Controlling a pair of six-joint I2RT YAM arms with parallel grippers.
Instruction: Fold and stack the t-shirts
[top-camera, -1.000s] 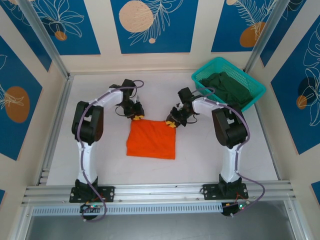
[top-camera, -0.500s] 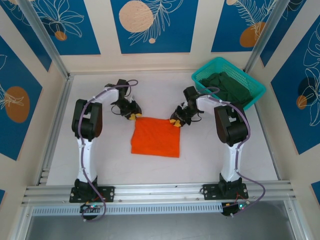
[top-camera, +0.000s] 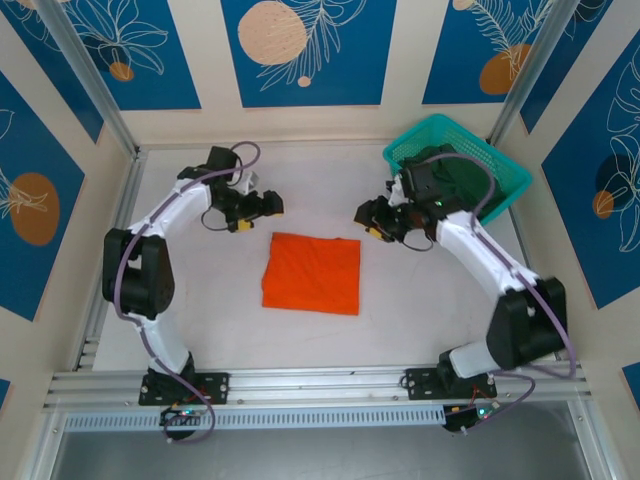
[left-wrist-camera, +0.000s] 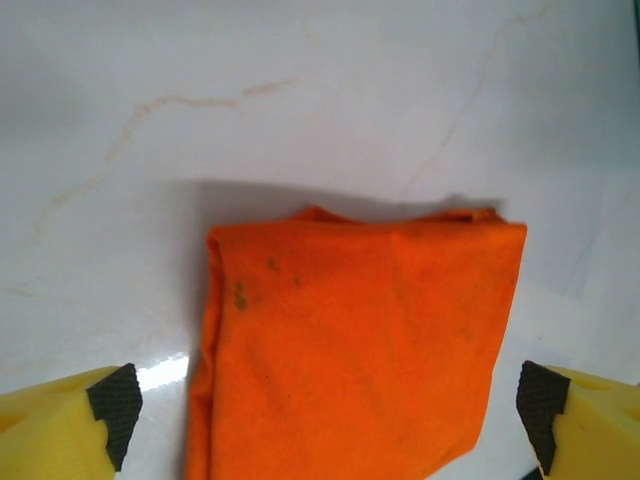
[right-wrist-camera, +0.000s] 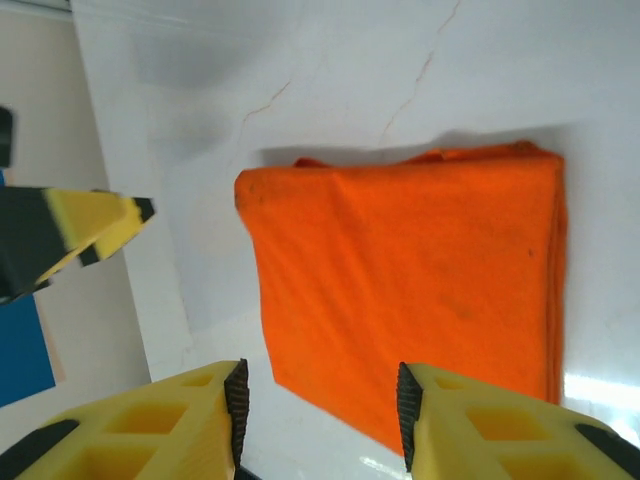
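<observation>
A folded orange t-shirt (left-wrist-camera: 360, 340) is lying flat on the white table (left-wrist-camera: 300, 90), roughly square, with its layered edge running down the left side and a few small dark specks near its upper left corner. It is casting a soft shadow toward the top and left. Faint brownish veins are running across the tabletop beyond it. The left gripper (left-wrist-camera: 328, 410) is hanging above the shirt with its jaws spread wide, its yellow fingers (left-wrist-camera: 55, 440) with black pads (left-wrist-camera: 113, 408) sitting in the two bottom corners, gripping nothing.
</observation>
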